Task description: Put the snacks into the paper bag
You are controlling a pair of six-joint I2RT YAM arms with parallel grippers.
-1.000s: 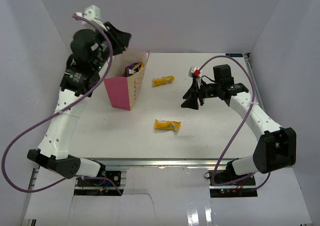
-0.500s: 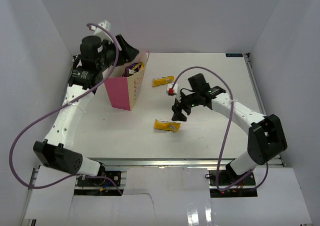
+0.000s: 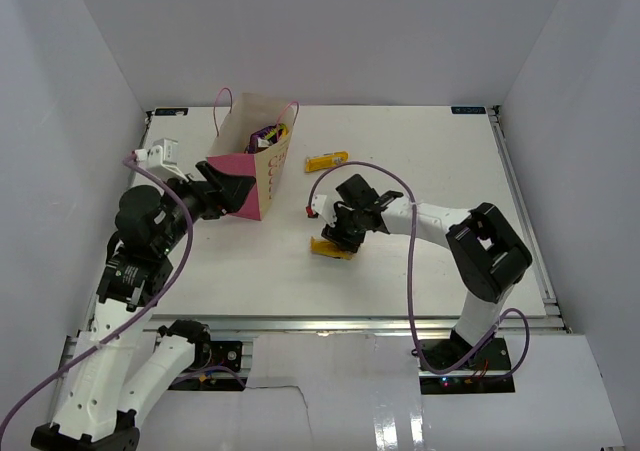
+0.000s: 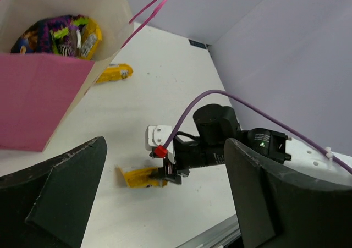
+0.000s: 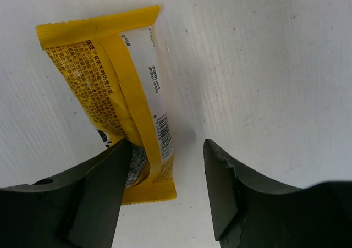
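The pink paper bag (image 3: 262,161) stands upright at the back left, with a purple chip bag (image 4: 54,32) and a yellow packet (image 4: 91,39) inside. My left gripper (image 3: 230,187) hangs open and empty in front of the bag's pink face (image 4: 27,99). One yellow candy packet (image 3: 327,160) lies right of the bag. Another yellow packet (image 5: 110,83) lies mid-table, and my right gripper (image 3: 340,237) is down over its end. The jaws straddle it: the left finger (image 5: 96,196) touches the wrapper, while the right finger (image 5: 225,187) stands clear of it.
White walls enclose the table (image 3: 420,271) on three sides. The bag's thin pink handles (image 4: 154,6) stick up above its rim. The right arm's purple cable (image 3: 410,271) loops over the table's near right part.
My left arm has pulled back from over the bag towards the near left and its jaws have opened wide. My right arm has swung left and down onto the near packet, its jaws narrowing.
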